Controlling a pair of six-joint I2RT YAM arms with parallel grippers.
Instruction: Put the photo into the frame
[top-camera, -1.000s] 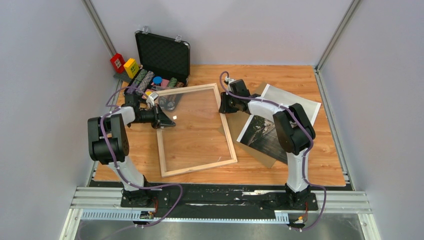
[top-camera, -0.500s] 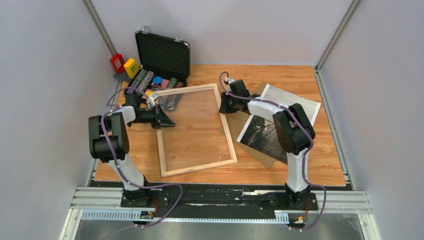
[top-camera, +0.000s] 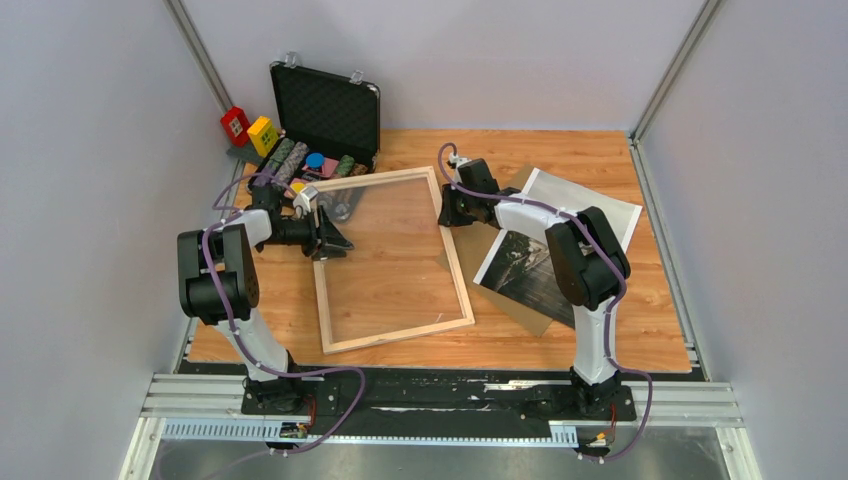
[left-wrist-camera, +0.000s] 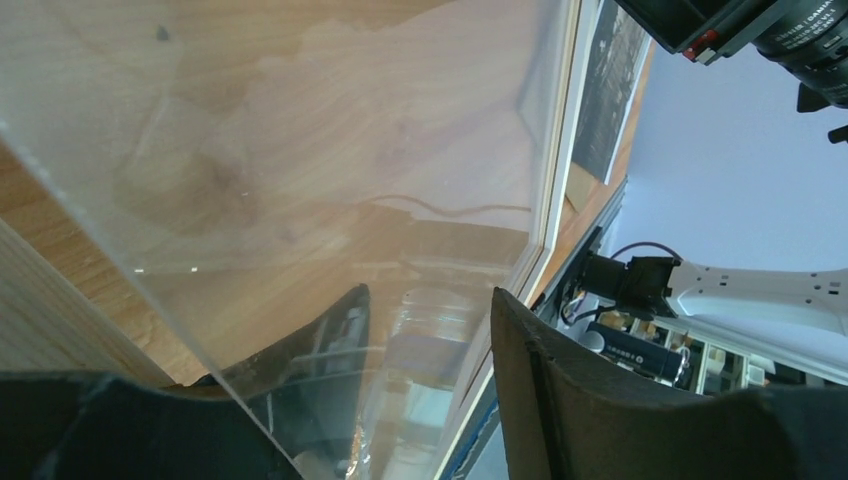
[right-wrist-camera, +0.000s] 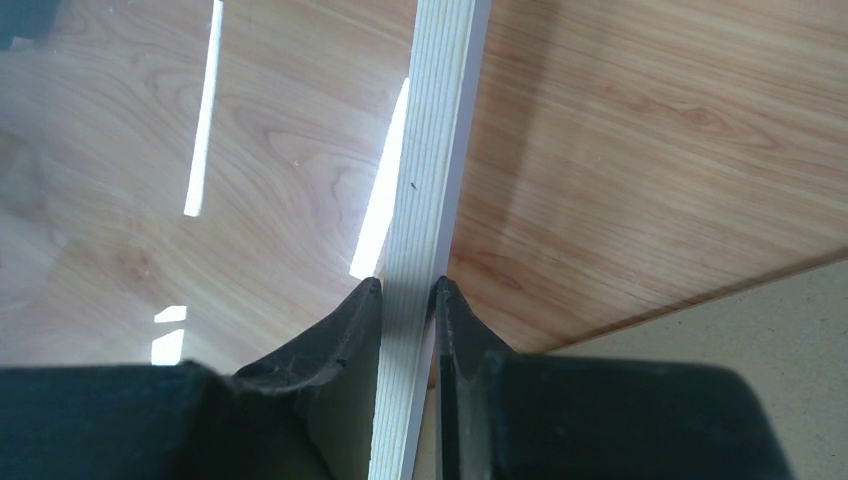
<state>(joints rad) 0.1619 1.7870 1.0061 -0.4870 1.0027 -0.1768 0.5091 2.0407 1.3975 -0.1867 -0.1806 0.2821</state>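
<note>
Wood counter (top-camera: 620, 335) from above: frame (top-camera: 400, 335) lies central, photo (top-camera: 520, 270) apart at its right. Left wrist: left tool (left-wrist-camera: 428, 300) parted, released. Right wrist: right tool (right-wrist-camera: 408, 290) clenches the frame's rail. Likely frame-positioning; next, fetch photo.

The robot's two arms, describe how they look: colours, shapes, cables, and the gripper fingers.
The left arm and right arm both have rounded white links between blocky black joint housings. A purple cable runs along each one down to its base. The left gripper and right gripper have matte black, wedge-shaped fingers that taper to narrow tips.
</note>
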